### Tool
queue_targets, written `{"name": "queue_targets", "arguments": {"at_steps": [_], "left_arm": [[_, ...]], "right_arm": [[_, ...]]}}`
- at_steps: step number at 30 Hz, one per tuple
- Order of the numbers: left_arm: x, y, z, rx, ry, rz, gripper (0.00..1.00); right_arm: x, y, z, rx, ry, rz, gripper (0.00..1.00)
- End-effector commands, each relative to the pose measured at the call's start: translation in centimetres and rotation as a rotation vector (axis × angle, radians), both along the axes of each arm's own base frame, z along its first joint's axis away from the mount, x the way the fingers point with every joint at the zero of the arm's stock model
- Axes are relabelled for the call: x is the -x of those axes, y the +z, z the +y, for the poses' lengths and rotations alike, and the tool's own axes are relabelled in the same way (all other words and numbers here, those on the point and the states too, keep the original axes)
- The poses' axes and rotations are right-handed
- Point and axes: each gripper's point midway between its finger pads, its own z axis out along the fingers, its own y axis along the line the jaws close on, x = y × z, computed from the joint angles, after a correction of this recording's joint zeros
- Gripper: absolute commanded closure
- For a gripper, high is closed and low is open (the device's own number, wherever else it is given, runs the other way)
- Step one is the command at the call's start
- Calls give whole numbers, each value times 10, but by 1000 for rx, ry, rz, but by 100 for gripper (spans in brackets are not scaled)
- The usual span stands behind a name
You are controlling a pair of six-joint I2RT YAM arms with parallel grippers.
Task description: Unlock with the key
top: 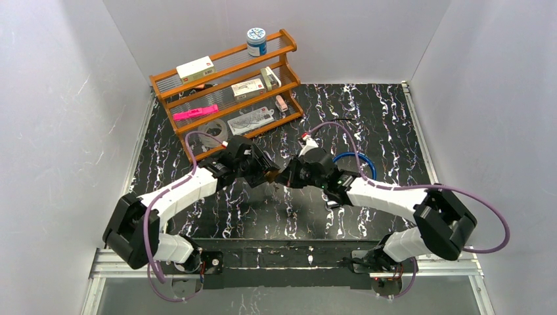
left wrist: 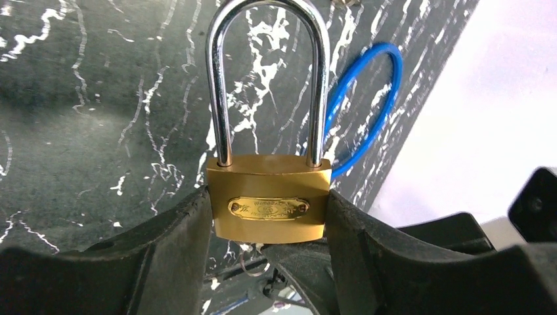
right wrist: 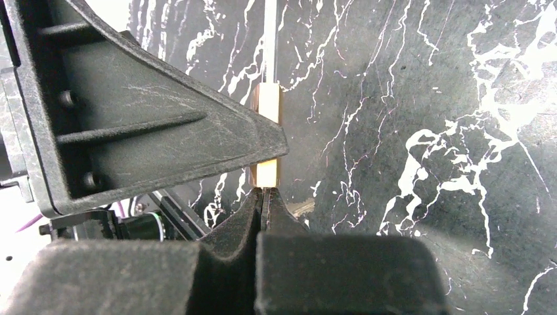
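A brass padlock (left wrist: pixel 268 207) with a steel shackle (left wrist: pixel 269 72) is held off the table, both shackle legs seated in the body. My left gripper (left wrist: pixel 268 213) is shut on the sides of the padlock's body. In the top view both grippers meet at mid-table, left (top: pixel 269 174) and right (top: pixel 288 177). My right gripper (right wrist: pixel 265 197) is shut, its tips pressed right against the padlock's underside (right wrist: pixel 268 172). The key is almost hidden between the pads. A key ring (left wrist: pixel 253 266) hangs below the padlock.
A blue ring (top: pixel 355 164) lies on the black marbled table just right of the grippers and also shows in the left wrist view (left wrist: pixel 371 98). A wooden shelf (top: pixel 226 85) with small boxes and a jar stands at the back left. White walls surround the table.
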Motion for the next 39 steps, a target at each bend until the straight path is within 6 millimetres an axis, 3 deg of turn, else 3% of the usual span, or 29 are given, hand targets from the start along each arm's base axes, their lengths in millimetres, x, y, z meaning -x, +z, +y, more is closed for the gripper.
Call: {"name": "queue_targets", "arguments": {"at_steps": [1, 5, 8, 10, 23, 34, 39], "left_arm": [[37, 81, -49, 269, -282, -128, 69], [32, 90, -46, 304, -274, -212, 45], [32, 96, -46, 319, -275, -225, 12], [31, 104, -45, 331, -269, -242, 2], [25, 137, -22, 294, -231, -439, 2], [35, 202, -21, 468, -258, -676, 2], [40, 231, -23, 641, -229, -719, 15]], "right_arm": [[-22, 90, 9, -295, -38, -246, 99], [-5, 106, 0, -388, 5, -303, 99], [2, 113, -6, -428, 11, -333, 99], [2, 121, -10, -444, -4, -349, 99], [8, 165, -23, -565, -37, -386, 99], [23, 221, -38, -703, -34, -429, 99], [35, 250, -45, -775, -10, -441, 99]]}}
